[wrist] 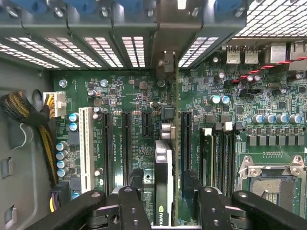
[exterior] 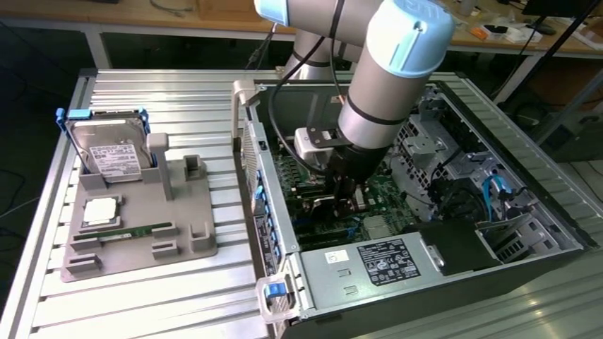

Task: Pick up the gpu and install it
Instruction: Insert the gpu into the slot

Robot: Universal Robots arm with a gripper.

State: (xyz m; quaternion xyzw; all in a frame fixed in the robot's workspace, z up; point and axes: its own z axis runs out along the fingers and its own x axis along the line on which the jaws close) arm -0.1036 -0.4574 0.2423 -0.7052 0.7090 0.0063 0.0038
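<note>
Seating the gpu (wrist: 164, 182) edge-on in a motherboard (wrist: 124, 91) slot, your gripper (wrist: 164, 189) straddles the card inside the computer case (exterior: 527, 205).

Watch the fingers (wrist: 135, 184): they sit just beside the card's faces with a slim gap showing, so the jaws look parted, not clamping. If the card isn't fully home, a brush from either finger could tilt it or pull it crooked against the rear slot bracket. Your arm (exterior: 391, 78) reaches steeply down into the case, wrist near vertical above the board.
</note>
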